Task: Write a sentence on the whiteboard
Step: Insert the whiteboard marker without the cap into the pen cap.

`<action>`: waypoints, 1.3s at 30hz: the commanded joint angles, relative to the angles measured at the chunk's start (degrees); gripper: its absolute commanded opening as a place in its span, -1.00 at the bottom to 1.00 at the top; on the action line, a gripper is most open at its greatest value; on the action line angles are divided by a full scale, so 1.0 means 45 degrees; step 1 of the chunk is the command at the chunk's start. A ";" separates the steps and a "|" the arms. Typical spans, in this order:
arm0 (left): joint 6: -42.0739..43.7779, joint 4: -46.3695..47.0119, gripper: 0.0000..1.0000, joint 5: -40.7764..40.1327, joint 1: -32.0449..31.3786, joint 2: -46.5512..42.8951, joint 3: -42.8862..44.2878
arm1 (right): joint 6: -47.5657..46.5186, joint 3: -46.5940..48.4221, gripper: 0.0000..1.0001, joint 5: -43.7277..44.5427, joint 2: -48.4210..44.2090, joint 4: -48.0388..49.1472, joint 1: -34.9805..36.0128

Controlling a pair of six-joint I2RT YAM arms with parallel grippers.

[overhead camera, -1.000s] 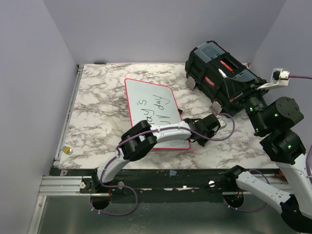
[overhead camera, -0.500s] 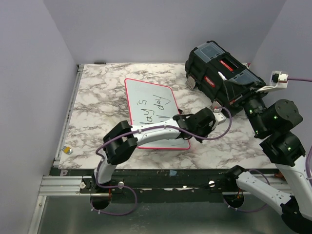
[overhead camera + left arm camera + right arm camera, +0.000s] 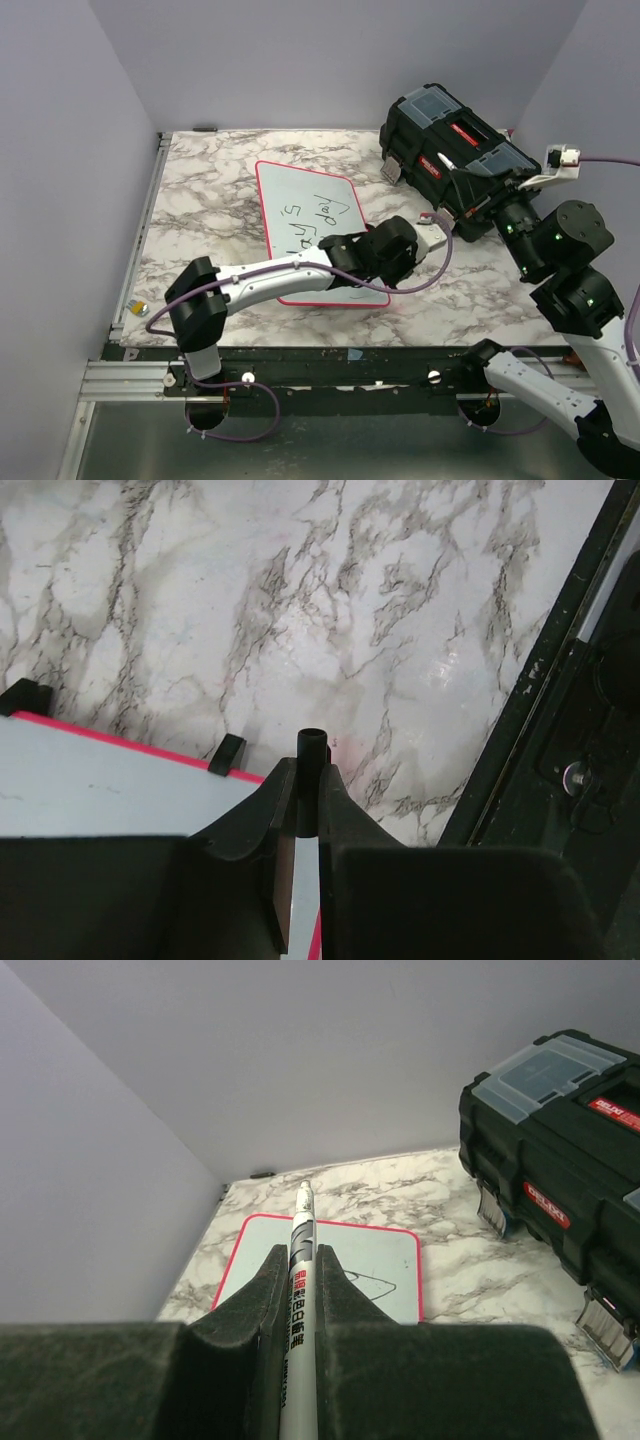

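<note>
Whiteboard (image 3: 300, 185) lies flat on the marble table (image 3: 200, 200), with the sentence (image 3: 322, 212) in two lines, partly hidden under the left arm. Left gripper (image 3: 312, 780) is clamped on a black cap (image 3: 313, 742). Right gripper (image 3: 300, 1260) is clamped on the marker (image 3: 299, 1230), raised well clear of the board. Lettering looks finished, so capping is the likely next step: cap and marker end must line up squarely.

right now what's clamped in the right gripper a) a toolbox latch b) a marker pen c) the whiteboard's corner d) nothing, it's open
B, the right wrist view shows the right gripper closed on a marker pen, which sticks out past the fingers toward the whiteboard.
</note>
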 commanded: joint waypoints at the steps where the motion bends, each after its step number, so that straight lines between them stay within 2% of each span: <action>1: 0.0403 0.0008 -1.00 -0.1217 -0.0100 -0.1443 -0.0712 | 0.0184 0.0081 -0.99 -0.0880 0.0217 -0.0215 0.0053; 9: 0.0996 -0.0748 -1.00 -0.2284 -0.0092 -0.3723 -0.2118 | 0.0449 -0.0082 -0.98 -0.1923 0.0435 -0.0502 0.0051; 14: 0.2562 -0.0932 -1.00 -0.1983 -0.0093 -0.5460 -0.3261 | 0.0709 -0.0402 -0.99 -0.2285 0.0377 -0.0600 0.0056; 18: 0.2464 -0.1191 -1.00 -0.3438 -0.0086 -0.6713 -0.3982 | 0.0875 -0.0551 -0.99 -0.2610 0.0392 -0.0776 0.0056; 23: 0.2955 0.0543 -1.00 -0.3231 -0.0051 -0.9240 -0.5925 | 0.0886 -0.0351 -0.99 -0.3383 0.0634 -0.1288 0.0056; 30: 0.2641 -0.0356 -1.00 -0.4259 -0.0017 -0.9763 -0.5668 | 0.0803 -0.0391 -0.99 -0.5446 0.0900 -0.1067 0.0056; 39: 0.2855 -0.1748 -1.00 -0.4233 -0.0031 -1.1228 -0.5380 | 0.0277 -0.0416 -0.99 -1.0718 0.2555 0.0001 0.0056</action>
